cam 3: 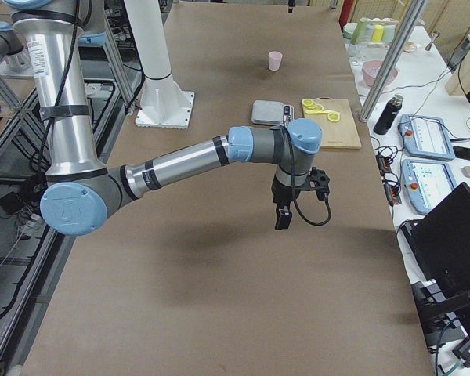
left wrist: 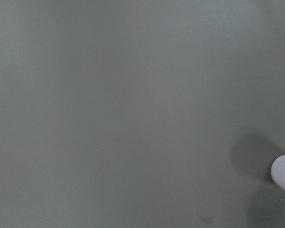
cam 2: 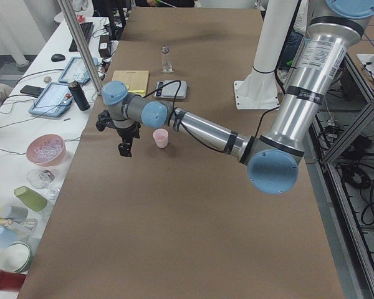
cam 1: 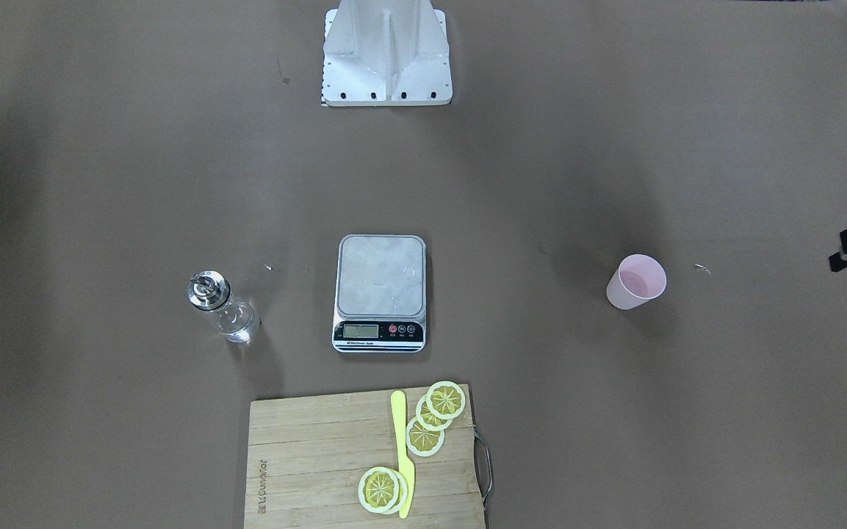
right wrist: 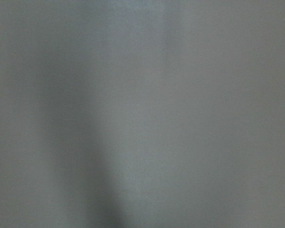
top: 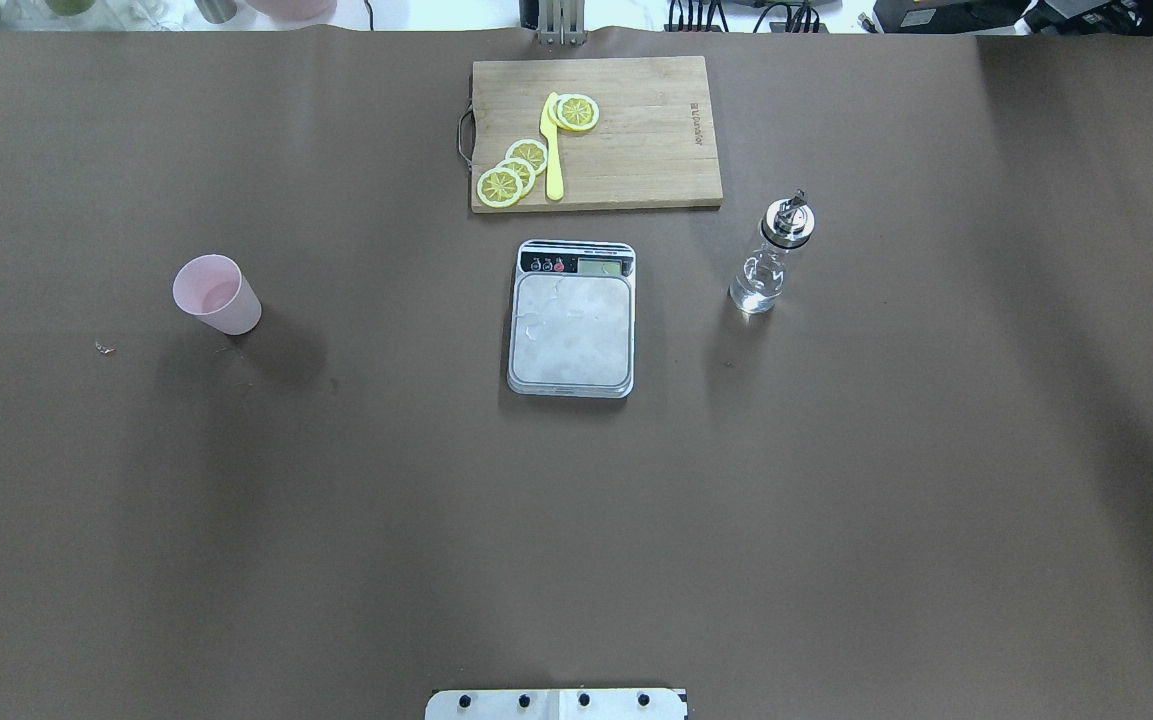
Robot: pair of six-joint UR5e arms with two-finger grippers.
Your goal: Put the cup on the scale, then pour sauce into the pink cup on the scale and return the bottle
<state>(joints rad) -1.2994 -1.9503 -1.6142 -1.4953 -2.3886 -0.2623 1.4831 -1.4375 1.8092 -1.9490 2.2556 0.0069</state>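
Note:
The pale pink cup (cam 1: 636, 281) stands upright on the brown table, on my left side (top: 216, 293). The scale (cam 1: 380, 283) lies at the table's middle with a bare platform (top: 572, 330). The clear glass bottle (cam 1: 221, 307) with its metal pourer stands on my right side of the scale (top: 771, 260). My left gripper (cam 2: 123, 149) hangs above the table left of the cup, only partly in the front view (cam 1: 845, 258). I cannot tell if it is open. The cup's base shows at the left wrist view's edge (left wrist: 284, 173). My right gripper (cam 3: 283, 219) hangs over bare table; I cannot tell its state.
A wooden cutting board (top: 636, 140) with lemon slices (top: 516, 170) and a yellow knife (top: 552, 150) lies beyond the scale at the far edge. The robot's base plate (cam 1: 386, 66) stands at the near edge. Side benches hold bowls, cups and tablets (cam 2: 47, 149).

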